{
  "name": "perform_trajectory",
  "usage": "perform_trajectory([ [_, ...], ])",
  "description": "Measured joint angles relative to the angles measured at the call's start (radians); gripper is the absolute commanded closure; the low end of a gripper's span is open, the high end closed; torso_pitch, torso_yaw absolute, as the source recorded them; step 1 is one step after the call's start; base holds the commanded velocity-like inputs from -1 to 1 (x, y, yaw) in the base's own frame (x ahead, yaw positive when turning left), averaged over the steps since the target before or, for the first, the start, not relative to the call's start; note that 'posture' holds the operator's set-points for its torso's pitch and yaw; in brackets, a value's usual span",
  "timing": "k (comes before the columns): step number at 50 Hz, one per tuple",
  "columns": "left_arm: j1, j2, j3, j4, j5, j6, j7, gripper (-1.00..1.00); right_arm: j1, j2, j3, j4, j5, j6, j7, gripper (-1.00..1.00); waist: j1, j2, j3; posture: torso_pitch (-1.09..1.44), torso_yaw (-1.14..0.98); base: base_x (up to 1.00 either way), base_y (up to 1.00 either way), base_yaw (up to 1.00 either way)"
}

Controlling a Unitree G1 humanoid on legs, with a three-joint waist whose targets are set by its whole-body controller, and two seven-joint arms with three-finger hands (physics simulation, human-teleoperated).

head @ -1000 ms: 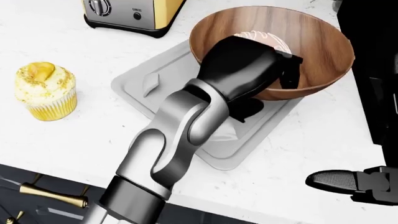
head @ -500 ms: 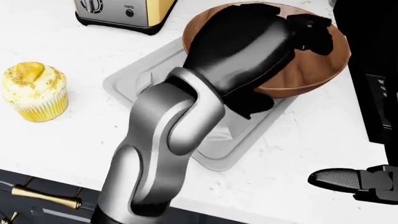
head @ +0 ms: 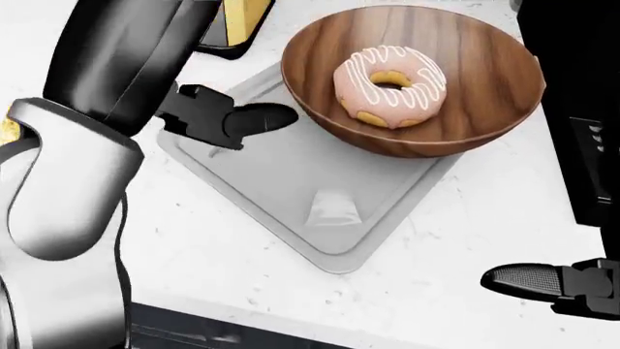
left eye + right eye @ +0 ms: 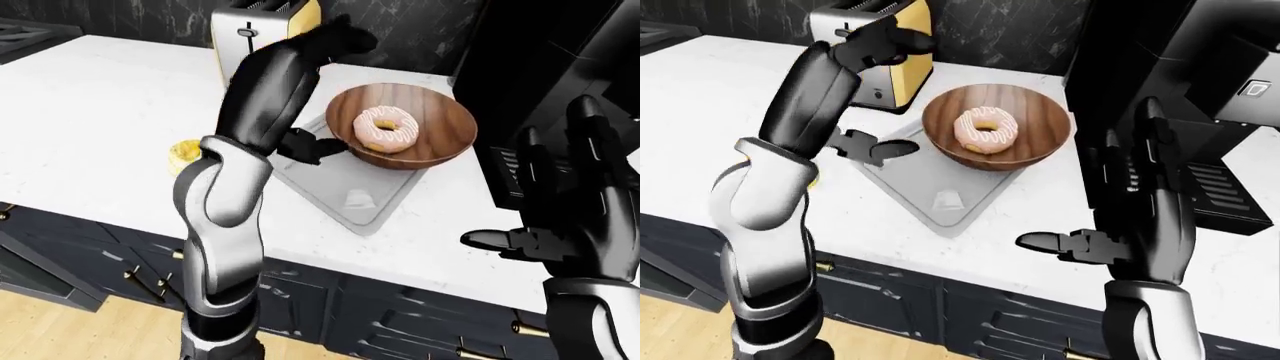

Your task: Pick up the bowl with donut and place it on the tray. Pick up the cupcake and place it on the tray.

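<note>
Bowl (image 3: 416, 80): with donut (image 3: 390, 76), sits on tray (image 3: 281, 196), upper right.
Left hand (image 4: 880, 41): raised, empty; spread unclear.
Right hand (image 4: 1140, 195): open, empty.
Next: cupcake (image 4: 185, 155), tray's 9 o'clock.

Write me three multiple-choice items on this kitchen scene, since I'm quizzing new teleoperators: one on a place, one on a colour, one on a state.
1. Where does the wooden bowl rest?
A. on the grey tray
B. on the floor
C. on top of the toaster

2. What colour is the icing on the donut?
A. green
B. pink with white stripes
C. black

3. How is the right hand?
A. shut on the bowl
B. shut on the cupcake
C. open, holding nothing

Answers: 1 A, the bowl overlaps the tray's top corner in the head view; 2 B, the head view shows it plainly; 3 C, its fingers are spread in the right-eye view.
</note>
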Motion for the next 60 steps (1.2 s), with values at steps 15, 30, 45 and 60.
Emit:
perform_trajectory([
  [15, 0.111, 0.172, 0.127, -0.169, -0.19, 0.248, 0.055, -0.36, -0.03, -0.018, 0.003, -0.034, 0.018, 0.043, -0.031, -1.0, 0.001, 0.007, 0.001, 0.0, 0.0, 0.0, 0.0, 0.0],
  [30, 0.249, 0.301, 0.235, 0.006, -0.378, 0.238, 0.187, -0.22, -0.021, -0.012, 0.003, -0.028, 0.013, 0.033, -0.025, -1.0, -0.001, 0.017, -0.001, 0.0, 0.0, 0.0, 0.0, 0.0],
  [45, 0.251, 0.372, 0.29, 0.124, -0.412, 0.164, 0.265, -0.87, -0.021, -0.014, 0.0, -0.027, 0.017, 0.032, -0.026, -1.0, -0.002, 0.024, -0.006, 0.0, 0.0, 0.0, 0.0, 0.0],
  [60, 0.253, 0.402, 0.291, 0.387, -0.399, 0.024, 0.351, -0.82, -0.019, -0.012, 0.002, -0.018, 0.014, 0.024, -0.025, -1.0, -0.003, 0.026, -0.008, 0.0, 0.0, 0.0, 0.0, 0.0],
])
